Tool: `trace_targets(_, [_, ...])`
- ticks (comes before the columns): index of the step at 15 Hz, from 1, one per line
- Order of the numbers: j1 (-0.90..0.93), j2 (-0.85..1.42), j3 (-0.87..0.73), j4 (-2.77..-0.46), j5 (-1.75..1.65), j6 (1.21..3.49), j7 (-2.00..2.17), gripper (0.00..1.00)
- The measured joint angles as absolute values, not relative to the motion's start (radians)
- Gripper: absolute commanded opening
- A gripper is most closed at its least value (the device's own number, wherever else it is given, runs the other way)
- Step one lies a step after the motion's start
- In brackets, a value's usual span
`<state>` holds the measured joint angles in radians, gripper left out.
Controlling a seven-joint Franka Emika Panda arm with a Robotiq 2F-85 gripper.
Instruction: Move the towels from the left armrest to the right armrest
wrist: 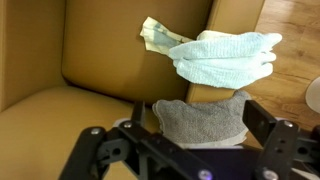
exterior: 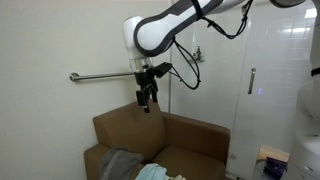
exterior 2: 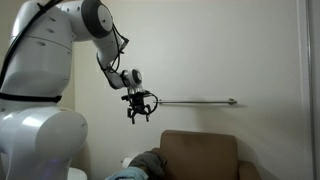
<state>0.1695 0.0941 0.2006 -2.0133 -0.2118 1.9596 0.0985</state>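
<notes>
in an exterior view the gripper hangs high above the brown armchair, in front of a wall grab rail. its jaws are spread wide with nothing between them. the grey towel lies on the left armrest and the pale blue-green towel on the seat beside it, both cut off by the bottom edge.

in an exterior view from another side the gripper is small and dark, but i can see the fingers are apart and empty. the grey towel is a dim lump beside the chair back, and the pale one barely shows.

in the wrist view the pale blue-green towel lies bunched next to the grey towel, whose near edge is hidden behind the gripper. a yellowish corner pokes out from under the pale towel; i can't tell what it is.
</notes>
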Motion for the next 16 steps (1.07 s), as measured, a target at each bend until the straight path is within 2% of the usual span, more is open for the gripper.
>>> trace_targets(6, [0.175,0.160,0.193,-1.977,-0.205,1.944,0.038,1.00])
trace_targets(16, [0.134,0.489,0.177,-2.094,-0.205,2.121,-0.424,1.00])
